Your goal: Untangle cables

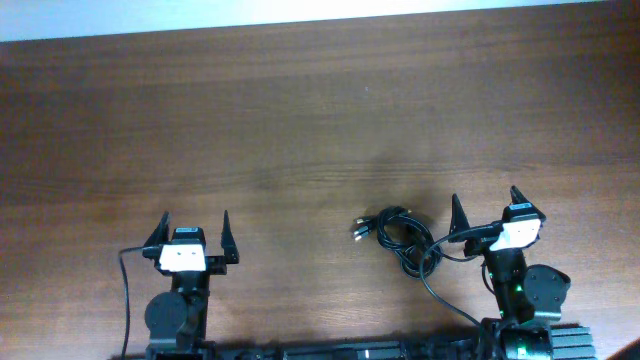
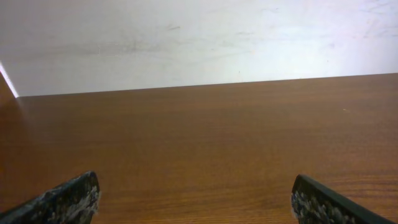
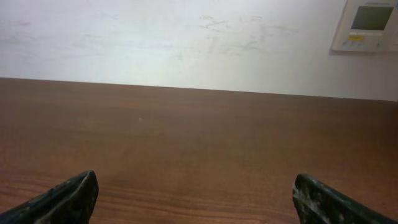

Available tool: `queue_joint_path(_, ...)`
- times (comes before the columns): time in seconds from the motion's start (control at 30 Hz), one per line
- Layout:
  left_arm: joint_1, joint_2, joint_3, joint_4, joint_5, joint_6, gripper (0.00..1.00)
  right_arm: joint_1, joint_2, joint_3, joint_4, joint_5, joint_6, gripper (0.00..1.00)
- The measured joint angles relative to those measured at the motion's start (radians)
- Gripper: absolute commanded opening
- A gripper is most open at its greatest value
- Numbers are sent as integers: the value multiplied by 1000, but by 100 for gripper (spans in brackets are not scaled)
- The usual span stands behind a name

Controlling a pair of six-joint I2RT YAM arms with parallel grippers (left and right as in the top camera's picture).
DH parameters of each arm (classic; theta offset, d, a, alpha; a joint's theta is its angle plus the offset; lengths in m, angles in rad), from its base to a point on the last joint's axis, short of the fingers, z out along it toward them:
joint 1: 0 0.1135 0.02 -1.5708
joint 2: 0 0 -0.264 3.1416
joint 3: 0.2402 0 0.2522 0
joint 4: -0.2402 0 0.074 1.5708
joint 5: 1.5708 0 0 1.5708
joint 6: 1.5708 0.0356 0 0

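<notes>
Several thin black cables (image 1: 397, 233) lie bunched in a small tangle on the brown wooden table (image 1: 300, 120), near its front edge and right of the middle. From overhead the bundle is too small to count the cords or follow how they cross. Small pale plug ends show only at its left side. A thicker black wire (image 1: 437, 292) from the right arm curves up against the tangle's right side, and where one stops and the other starts cannot be made out. Neither wrist camera catches the cables at all; both look out over bare wood to a pale wall (image 2: 199, 37). In the right wrist view, a white panel (image 3: 367, 25) on that wall is cut off by the frame's edge.

The right gripper (image 1: 485, 203) sits just beside the tangle, to its right, not touching it. Its fingers (image 3: 68, 198) are spread wide with nothing between them, and only their dark tips enter the wrist view at the bottom corners. The left gripper (image 1: 195, 222) stands well apart from the cables, over to the left. Its fingers (image 2: 65, 200) are just as widely parted, hold nothing, and are likewise cropped by the lower edge.
</notes>
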Motion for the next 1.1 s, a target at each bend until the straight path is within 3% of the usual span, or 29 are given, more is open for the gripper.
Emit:
queue_joint_path(0.43, 0, 0, 0, 5, 0, -8, 99, 0, 0, 0, 0, 0, -1, 99)
queue_joint_path(0.7, 0, 0, 4, -8, 16, -84, 99, 0, 0, 0, 0, 0, 0, 99)
queue_joint_path(0.9, 0, 9, 88, -143, 41, -109, 99, 0, 0, 0, 0, 0, 0, 99)
queue_joint_path(1.1, 0, 95, 224, -183, 45, -113, 99, 0, 0, 0, 0, 0, 0, 99)
